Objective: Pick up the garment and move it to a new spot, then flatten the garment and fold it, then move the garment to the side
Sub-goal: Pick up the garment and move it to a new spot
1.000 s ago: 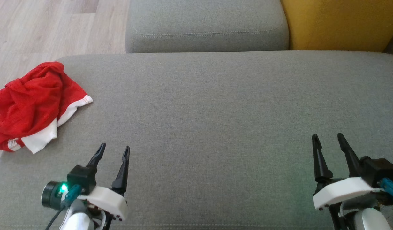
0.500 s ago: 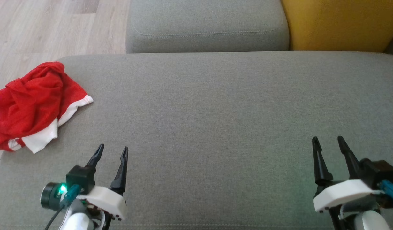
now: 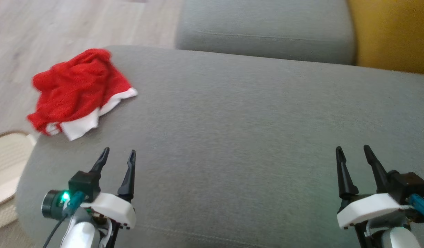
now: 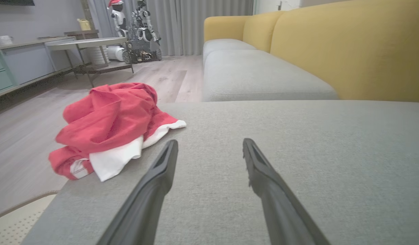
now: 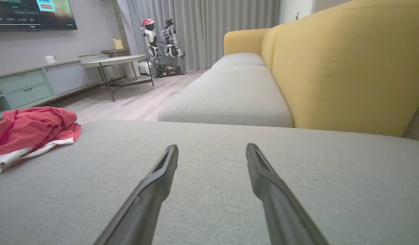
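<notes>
The garment (image 3: 79,88) is lying crumpled in a loose heap on the far left corner of the grey cushion (image 3: 232,137), with its outer folds seeming to droop past the cushion's left edge toward the floor (image 3: 43,31). It is red with white trim (image 3: 82,125), and that trim is facing the cushion's near side and middle. The cloth is looking thin, soft and light, so it is probably going to sag and unfurl as soon as it is lifted, not come up as one bundle. Nothing about it is looking fragile or slippery, though loose layers may be sliding over one another under a shallow pinch. The left pincer (image 3: 119,151) is hovering spread over the cushion's near left part, close to the heap but not touching it, its tips pointing toward the cushion's far side. The right pincer (image 3: 352,148) is hovering spread over the cushion's near right part, well apart from the cloth, and both are holding nothing. The best hold is seeming to be the white band where it is lying flat on the cushion nearest the left pincer, since a hem is giving a firmer, doubled edge. A deep bite on a raised red fold at the top of the heap is looking like a fair second choice
</notes>
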Tool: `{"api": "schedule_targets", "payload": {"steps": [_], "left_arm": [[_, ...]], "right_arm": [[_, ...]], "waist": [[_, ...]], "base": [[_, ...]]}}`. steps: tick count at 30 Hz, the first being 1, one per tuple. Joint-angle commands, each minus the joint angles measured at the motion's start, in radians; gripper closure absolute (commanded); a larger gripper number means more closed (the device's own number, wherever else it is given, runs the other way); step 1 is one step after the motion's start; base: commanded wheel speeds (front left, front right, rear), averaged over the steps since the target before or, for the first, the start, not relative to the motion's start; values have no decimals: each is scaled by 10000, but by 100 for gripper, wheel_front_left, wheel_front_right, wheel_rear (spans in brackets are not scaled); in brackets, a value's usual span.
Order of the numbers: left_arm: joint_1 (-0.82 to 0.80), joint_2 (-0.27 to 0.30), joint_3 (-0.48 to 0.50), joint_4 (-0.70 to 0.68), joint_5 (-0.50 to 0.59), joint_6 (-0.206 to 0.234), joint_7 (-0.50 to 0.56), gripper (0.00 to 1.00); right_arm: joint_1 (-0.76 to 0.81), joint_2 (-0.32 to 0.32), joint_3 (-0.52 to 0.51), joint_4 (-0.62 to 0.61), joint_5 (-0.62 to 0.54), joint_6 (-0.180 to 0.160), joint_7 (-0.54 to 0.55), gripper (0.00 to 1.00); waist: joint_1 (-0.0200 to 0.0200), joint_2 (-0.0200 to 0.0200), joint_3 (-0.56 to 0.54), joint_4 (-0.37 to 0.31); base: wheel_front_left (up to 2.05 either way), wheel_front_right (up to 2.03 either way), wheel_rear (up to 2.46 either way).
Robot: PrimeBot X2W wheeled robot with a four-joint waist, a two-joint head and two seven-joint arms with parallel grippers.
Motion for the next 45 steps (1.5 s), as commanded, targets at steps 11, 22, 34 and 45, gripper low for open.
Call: {"api": "schedule_targets", "payload": {"steps": [11,22,34,45], "left_arm": [[-589,319,828,-693,-107,238,-124,0],[-494,412,1203,-856,-166,297,-124,0],[-558,313,1350,-888,-210,261,-124,0],[-1903,173,1971,-1365,-546,81,-124,0]], "right_arm": [[-432,-43,522,-466,-152,-7,-40,0],[-630,-39,672,-329,-315,-7,-156,0],[-667,-38,608,-366,-349,-7,-145,0],[-1453,-245,585,-1198,-671,-7,435,0]], "waist": [[0,0,177,2160],[0,0,266,2834],[0,0,331,2874],[0,0,2071,2417]], "base": [[0,0,0],[0,0,0],[0,0,0],[0,0,0]]}}
